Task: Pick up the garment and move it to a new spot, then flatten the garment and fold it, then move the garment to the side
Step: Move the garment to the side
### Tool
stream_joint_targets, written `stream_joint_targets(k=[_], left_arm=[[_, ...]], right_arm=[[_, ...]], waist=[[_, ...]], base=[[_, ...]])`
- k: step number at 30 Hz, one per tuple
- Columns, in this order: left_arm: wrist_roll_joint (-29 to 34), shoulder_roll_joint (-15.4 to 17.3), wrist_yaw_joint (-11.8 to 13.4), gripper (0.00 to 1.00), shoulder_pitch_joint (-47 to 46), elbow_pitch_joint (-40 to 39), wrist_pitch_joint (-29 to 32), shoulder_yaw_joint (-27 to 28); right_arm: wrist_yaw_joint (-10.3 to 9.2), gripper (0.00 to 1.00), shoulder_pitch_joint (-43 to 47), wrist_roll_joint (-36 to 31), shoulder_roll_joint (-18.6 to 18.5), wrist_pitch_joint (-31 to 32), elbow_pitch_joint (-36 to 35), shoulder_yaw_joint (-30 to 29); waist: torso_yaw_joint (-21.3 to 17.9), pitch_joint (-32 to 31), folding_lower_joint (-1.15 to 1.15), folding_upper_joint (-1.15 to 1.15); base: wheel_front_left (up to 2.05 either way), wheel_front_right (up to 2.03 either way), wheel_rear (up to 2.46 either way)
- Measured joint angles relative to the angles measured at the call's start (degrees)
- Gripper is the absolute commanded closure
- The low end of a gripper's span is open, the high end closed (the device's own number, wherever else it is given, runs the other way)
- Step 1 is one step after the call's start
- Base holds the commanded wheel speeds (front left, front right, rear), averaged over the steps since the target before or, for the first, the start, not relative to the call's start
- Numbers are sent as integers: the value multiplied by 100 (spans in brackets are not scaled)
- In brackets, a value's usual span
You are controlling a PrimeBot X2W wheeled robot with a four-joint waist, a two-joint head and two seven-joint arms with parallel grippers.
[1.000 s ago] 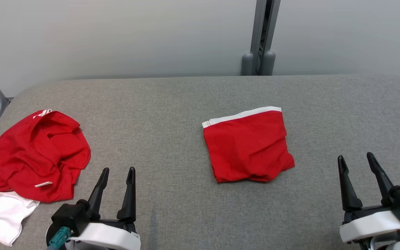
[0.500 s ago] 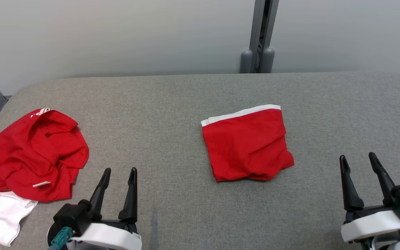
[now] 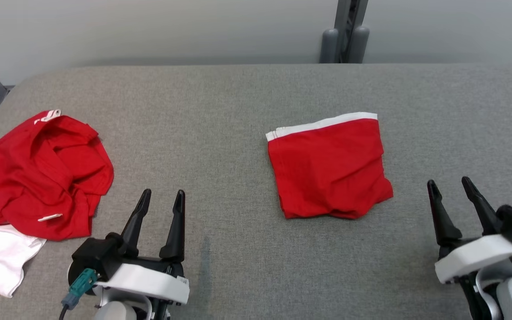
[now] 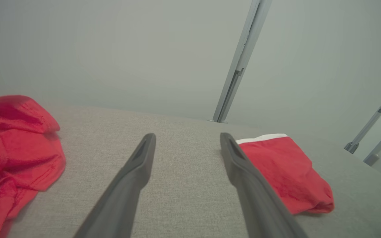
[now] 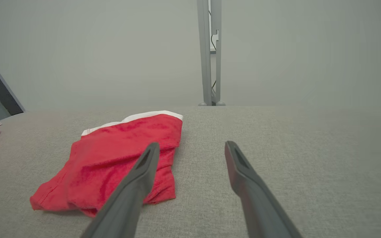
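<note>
The folded red garment (image 3: 329, 171), with a white band along its far edge, lies flat on the grey table (image 3: 220, 102), right of centre. A crumpled red garment (image 3: 38, 178) with a white part sits at the table's left edge, well apart from it. The left gripper (image 3: 162, 194) is at the near side between the two, jaws wide and empty. The right gripper (image 3: 448, 182) is at the near right, beside the folded garment's right corner, also wide and holding nothing. A grey post (image 3: 347, 31) rises behind the far edge.
</note>
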Motion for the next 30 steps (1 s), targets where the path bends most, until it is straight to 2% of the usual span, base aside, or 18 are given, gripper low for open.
stream_joint_targets(k=[4,8,13,23,30], left_arm=[[-20,1,-51,0,-179,1,1,-111],[-47,-2,-93,0,-333,27,0,-211],[-78,-2,-120,0,-442,52,0,-358],[-171,0,-111,0,-560,56,1,-477],[-244,0,-101,0,-676,52,1,-522]], right_arm=[[1,0,-523,790,-252,616,185,318],[-1,0,-960,1872,-464,1441,331,580],[-1,0,-1393,2800,-781,2204,535,667],[-1,0,-1880,3734,-1109,3094,932,670],[0,0,-2179,4143,-1116,3664,1202,716]], waist=[[105,325,0,0],[254,585,0,0],[471,802,0,0],[809,1077,0,0],[971,1227,0,0]], base=[[0,0,0],[0,0,0],[0,0,0],[0,0,0],[0,0,0]])
